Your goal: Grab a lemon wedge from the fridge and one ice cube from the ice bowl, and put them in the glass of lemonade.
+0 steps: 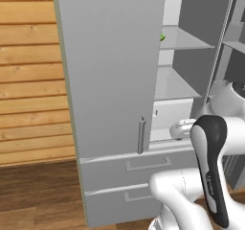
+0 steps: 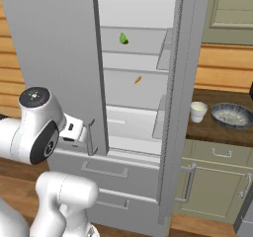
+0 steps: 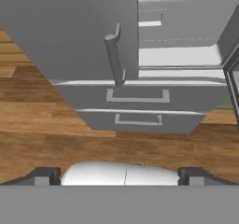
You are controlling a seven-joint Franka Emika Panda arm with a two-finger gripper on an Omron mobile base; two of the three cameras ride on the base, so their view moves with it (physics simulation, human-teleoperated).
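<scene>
Honestly nothing readable is showing up anywhere here. The fridge (image 2: pixel 74 58) door is looking like plain grey metal, no brand badge or sticker on it, and its two lower drawers (image 3: pixel 137 107) are blank too. The olive cabinets (image 2: pixel 217 177) aren't carrying any labels. There's a tiny pale mark running down the dark strip on the robot arm (image 1: pixel 210 176) in the left base view, but it's coming out way too small and blurry to make out.
</scene>
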